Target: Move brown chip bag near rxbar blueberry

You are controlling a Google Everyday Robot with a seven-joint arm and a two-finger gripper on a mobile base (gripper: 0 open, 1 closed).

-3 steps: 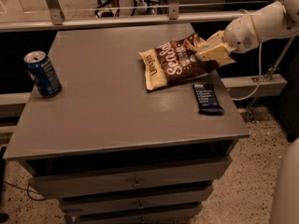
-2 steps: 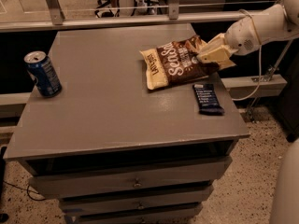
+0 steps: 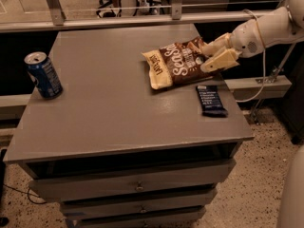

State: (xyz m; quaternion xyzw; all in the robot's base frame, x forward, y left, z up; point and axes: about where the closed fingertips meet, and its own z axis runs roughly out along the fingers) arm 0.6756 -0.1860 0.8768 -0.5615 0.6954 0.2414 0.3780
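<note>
The brown chip bag (image 3: 176,63) lies on the grey table (image 3: 114,108) at the right rear, its cream left end resting on the surface. My gripper (image 3: 208,57) comes in from the right on a white arm and is opening, letting go of the bag's right end. The rxbar blueberry (image 3: 211,100), a small dark navy wrapper, lies flat just in front of the bag's right end, close to the table's right edge and apart from the bag by a narrow gap.
A blue soda can (image 3: 43,75) stands upright near the table's left edge. A metal rail (image 3: 142,18) runs behind the table. Drawers (image 3: 137,186) sit below the tabletop. A cable (image 3: 266,80) hangs at the right.
The gripper and the bag's right end have dipped slightly toward the table. The bar and the can have not moved.
</note>
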